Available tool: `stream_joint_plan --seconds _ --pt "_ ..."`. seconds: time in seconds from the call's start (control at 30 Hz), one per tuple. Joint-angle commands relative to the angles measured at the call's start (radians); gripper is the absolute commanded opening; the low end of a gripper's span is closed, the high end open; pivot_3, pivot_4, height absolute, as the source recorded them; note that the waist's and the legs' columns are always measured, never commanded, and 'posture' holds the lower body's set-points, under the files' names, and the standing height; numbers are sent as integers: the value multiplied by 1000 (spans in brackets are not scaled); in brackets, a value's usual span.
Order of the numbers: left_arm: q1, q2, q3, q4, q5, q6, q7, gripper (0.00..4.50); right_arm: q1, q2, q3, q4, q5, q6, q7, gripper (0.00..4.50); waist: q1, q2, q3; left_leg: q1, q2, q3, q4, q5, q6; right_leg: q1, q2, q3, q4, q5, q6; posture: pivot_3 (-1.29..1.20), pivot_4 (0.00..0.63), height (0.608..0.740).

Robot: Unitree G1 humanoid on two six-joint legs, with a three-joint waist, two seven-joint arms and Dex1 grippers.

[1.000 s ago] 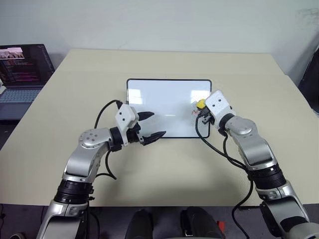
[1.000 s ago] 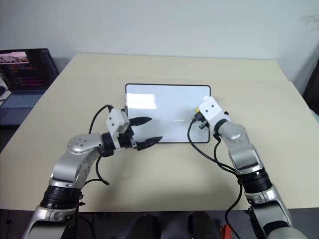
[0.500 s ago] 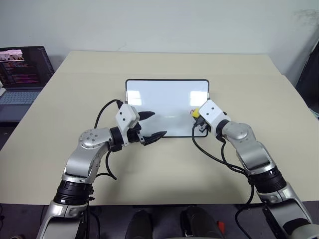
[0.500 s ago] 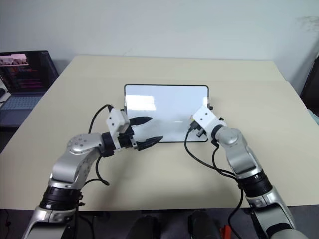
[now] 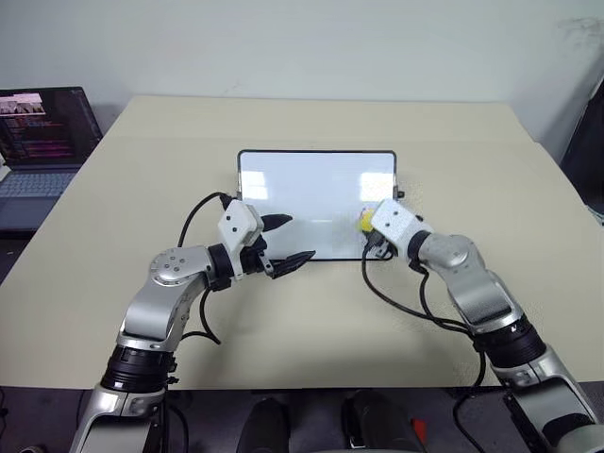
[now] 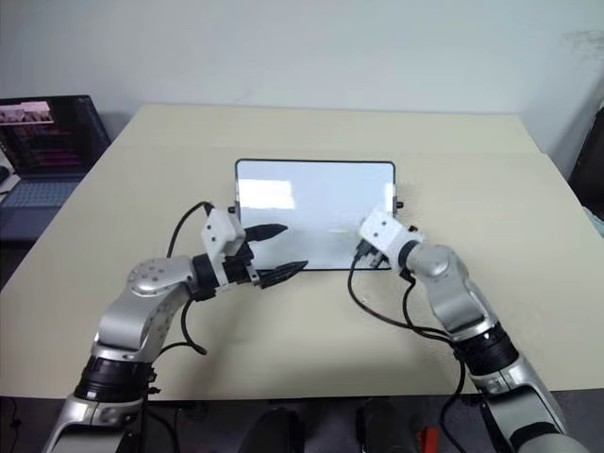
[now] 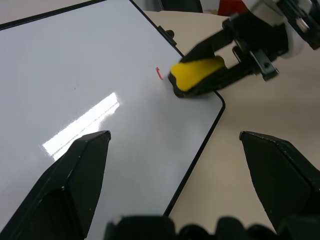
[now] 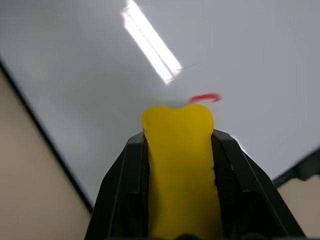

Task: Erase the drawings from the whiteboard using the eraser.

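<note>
Right tool (image 7: 200,82) slid toward board's near corner | clenched on eraser (image 8: 178,165) | left tool (image 5: 291,239) released, hovering over whiteboard (image 5: 302,189)

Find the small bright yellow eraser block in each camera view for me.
Left eye view: yellow eraser, at the white board's right end.
Right eye view: hidden behind the right wrist.
Left wrist view: eraser clamped, near the board's corner.
Right wrist view: eraser between black fingers.
Shared landmark: red mark beside the eraser.

bright even light; streak glare on whiteboard (image 7: 75,75); foreground fingers blurred.
</note>
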Motion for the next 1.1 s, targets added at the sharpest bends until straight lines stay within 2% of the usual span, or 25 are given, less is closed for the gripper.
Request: stream_joint_plan --seconds 0.03,0.2,0.3,0.37,0.63,0.9,1.1 --pt "-16 12 19 -30 -11 -12 -3 4500 -30 13 -19 39 -45 -39 -64 1301 0 0 0 0 0 0 0 0 0 0 0 0 0 -1 2 0 150 740" --pt "-11 4 16 -37 -11 -12 4 4500 -105 37 -68 123 -87 -125 -183 1301 2 0 0 1 0 0 0 0 0 0 0 1 1 -1 2 0 150 740" --pt "-4 -1 12 -45 -10 -12 9 4500 -115 39 -70 142 -91 -142 -189 1301 3 0 0 0 0 0 0 0 0 0 0 1 0 -1 2 0 150 740" --pt "-1 -3 12 -47 -10 -14 11 4500 -105 39 -60 139 -90 -137 -169 1301 3 0 0 -1 0 0 0 0 0 0 0 0 0 1 -2 0 150 740" --pt "-8 -9 8 -35 -9 -19 6 4500 7 -18 58 9 -83 -60 48 1301 1 0 0 -1 0 0 0 0 0 0 0 0 -1 1 -2 0 150 740" --pt "12 -12 9 -32 -8 -32 3 4500 -82 30 -41 90 -148 -122 -151 1301 2 0 0 1 0 0 0 0 0 0 0 0 1 -1 3 0 150 740" --pt "11 -12 9 -30 -10 -35 -2 4500 -68 7 -39 95 -138 -103 -98 1301 4 0 0 -1 0 0 0 0 0 0 0 0 -1 1 -2 0 150 740"
